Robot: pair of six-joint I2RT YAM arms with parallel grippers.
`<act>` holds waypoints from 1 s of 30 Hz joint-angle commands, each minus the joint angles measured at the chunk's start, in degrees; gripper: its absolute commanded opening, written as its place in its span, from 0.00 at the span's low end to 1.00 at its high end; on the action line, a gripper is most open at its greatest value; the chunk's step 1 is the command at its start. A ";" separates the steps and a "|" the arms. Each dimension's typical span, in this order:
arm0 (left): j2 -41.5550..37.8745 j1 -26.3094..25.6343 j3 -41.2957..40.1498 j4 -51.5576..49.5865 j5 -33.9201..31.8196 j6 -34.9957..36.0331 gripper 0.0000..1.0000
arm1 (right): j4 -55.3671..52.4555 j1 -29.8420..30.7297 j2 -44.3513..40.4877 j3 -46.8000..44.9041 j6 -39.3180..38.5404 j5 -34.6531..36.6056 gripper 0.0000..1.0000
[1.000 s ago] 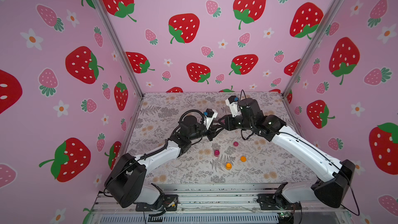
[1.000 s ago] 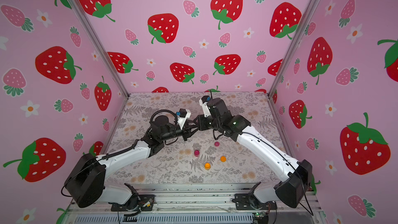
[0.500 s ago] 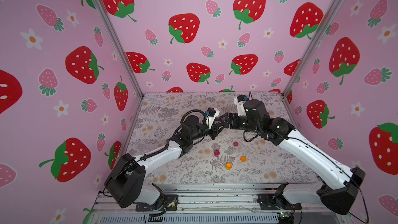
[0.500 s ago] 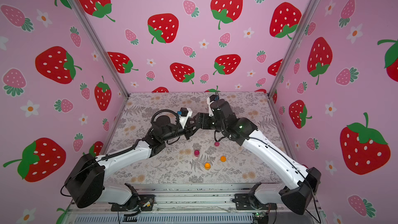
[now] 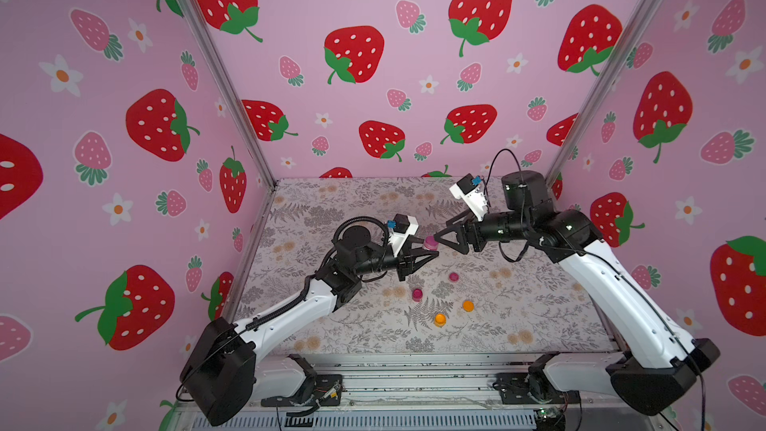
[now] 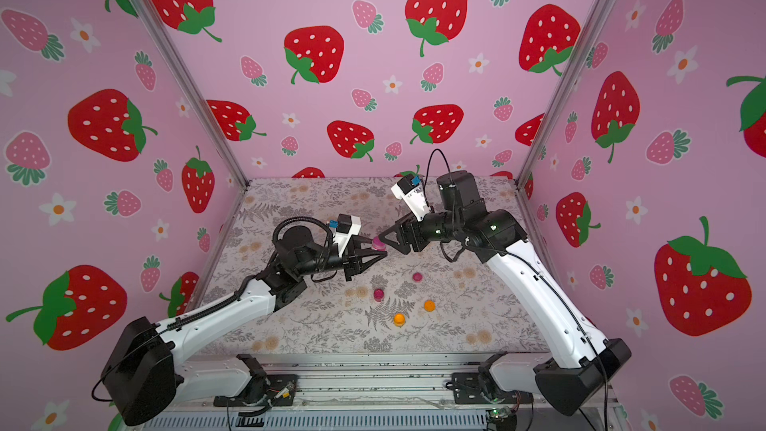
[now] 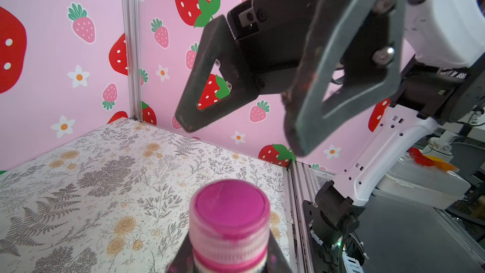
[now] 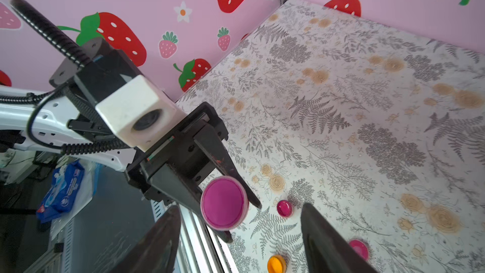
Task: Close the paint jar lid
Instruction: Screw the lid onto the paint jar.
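A small paint jar [image 5: 431, 242] with a magenta lid [image 7: 229, 207] hangs above the floral mat, roughly upright. My left gripper [image 5: 432, 248] is shut on the jar's body, and the lid sits on the jar's mouth. The right gripper [image 5: 440, 230] is open just beyond the lid and faces it, with nothing between its fingers. In the right wrist view the lid [image 8: 224, 203] shows as a round magenta disc ahead of the right gripper's [image 8: 238, 232] spread fingers. Both top views show the jar [image 6: 378, 243] between the two grippers.
On the mat [image 5: 539, 304] near the front lie a magenta jar [image 5: 454, 276] [image 5: 417, 293] and lid and an orange jar and lid. Pink strawberry walls close in the back and both sides. A metal rail [image 5: 414, 371] runs along the front edge.
The right gripper was closed at the jar's lid; it has since opened and drawn back to the right. The left gripper keeps hold of the jar in about the same place.
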 commanded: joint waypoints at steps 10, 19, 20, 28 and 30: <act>-1.12 -0.15 0.19 0.03 1.88 0.03 0.00 | -1.88 1.60 2.26 -0.23 -5.66 -4.98 0.56; -1.12 -0.14 0.48 -0.61 1.80 0.51 0.00 | -0.18 2.42 2.28 -2.08 -4.50 -4.49 0.53; -1.12 -0.18 0.48 -0.68 1.76 0.51 0.00 | -0.14 2.41 2.37 -2.17 -4.50 -4.40 0.53; -0.90 -0.14 0.52 -0.85 1.44 0.69 0.00 | -0.17 2.58 2.74 -2.26 -3.97 -4.27 0.32; -0.77 -0.17 0.72 -0.95 1.36 0.78 0.00 | -0.13 2.87 3.09 -2.42 -3.91 -4.77 0.30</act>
